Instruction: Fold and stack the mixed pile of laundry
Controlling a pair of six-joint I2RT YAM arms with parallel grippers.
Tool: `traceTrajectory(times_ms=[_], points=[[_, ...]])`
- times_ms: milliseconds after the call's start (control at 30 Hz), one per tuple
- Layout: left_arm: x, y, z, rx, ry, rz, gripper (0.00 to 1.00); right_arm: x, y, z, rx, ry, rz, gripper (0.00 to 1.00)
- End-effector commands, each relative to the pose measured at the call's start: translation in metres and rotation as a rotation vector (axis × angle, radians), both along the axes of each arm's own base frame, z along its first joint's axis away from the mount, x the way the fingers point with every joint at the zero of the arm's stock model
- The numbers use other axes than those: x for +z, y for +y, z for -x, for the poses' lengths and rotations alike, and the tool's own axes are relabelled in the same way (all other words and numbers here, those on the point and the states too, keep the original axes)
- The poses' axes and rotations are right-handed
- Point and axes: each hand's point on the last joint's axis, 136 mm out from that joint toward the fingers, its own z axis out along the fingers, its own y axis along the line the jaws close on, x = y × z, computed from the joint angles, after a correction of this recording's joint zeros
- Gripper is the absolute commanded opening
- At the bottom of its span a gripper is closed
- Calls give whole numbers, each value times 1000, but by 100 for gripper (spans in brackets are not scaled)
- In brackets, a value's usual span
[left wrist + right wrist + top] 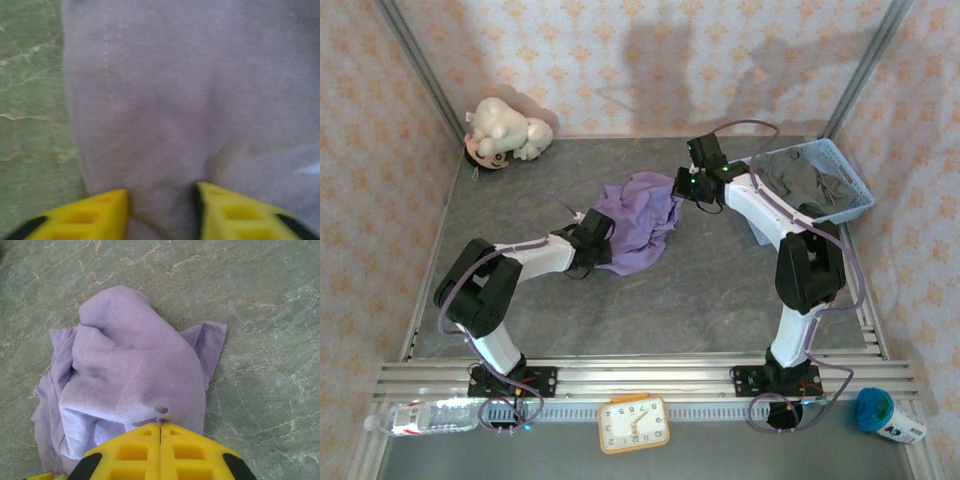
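The lilac shirt (638, 225) sits crumpled mid-bench, between the two arms. We'd call it light, floppy and a bit fleecy, with no stiffness at all, so it'll sag and drag wherever it isn't held. Best grabbed at a hem or shoulder seam, two spots well apart. The right hand (160, 426) is clamped tight on a pinch of the shirt's far-right edge. The left hand (161, 202) straddles a ridge of cloth on the near-left side, fingers narrowly apart; we can't tell if it's really gripping. The dark grey-olive shirt (800, 180) lies limp in the blue lattice basket (857, 180), far right. The bench (720, 300) is smooth, marbled grey.
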Motion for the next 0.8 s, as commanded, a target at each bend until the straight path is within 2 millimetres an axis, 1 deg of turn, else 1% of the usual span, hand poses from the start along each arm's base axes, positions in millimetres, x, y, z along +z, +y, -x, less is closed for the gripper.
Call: traceTrajectory(times_ms=[0,33,100,200,333,367,433,467,500,567,600,667,733,767], points=[[7,12,-5,36,-14,-61,4,12,-10,-1,-32,-30,8,0],[12,13,-6,40,-23,-67,0,13,-11,-1,-34,-33,9,0],[25,15,-8,48,-42,-71,0,14,-14,0,-40,-34,12,0],[52,16,-11,44,-84,-65,0,15,-19,0,-49,-37,23,0],[87,18,-17,9,-128,-96,0,18,-26,-5,-72,-43,26,0],[93,19,-20,4,-136,-103,0,19,-26,-7,-75,-46,21,0],[107,21,-28,0,-159,-112,0,27,-24,-13,-76,-54,6,0],[114,22,-32,0,-170,-112,0,34,-21,-16,-67,-64,-6,0],[124,23,-38,4,-185,-102,0,47,-18,-20,-55,-81,-20,0],[154,29,-50,11,-242,-90,0,81,-14,-26,-34,-133,-35,0],[175,33,-56,18,-285,-88,0,105,-13,-28,-25,-180,-46,0],[219,40,-64,27,-375,-80,0,155,-14,-27,-16,-284,-71,0],[267,47,-67,30,-487,-93,0,205,-18,-16,-12,-396,-106,0],[284,51,-65,35,-528,-104,0,224,-22,-10,-17,-438,-119,0]])
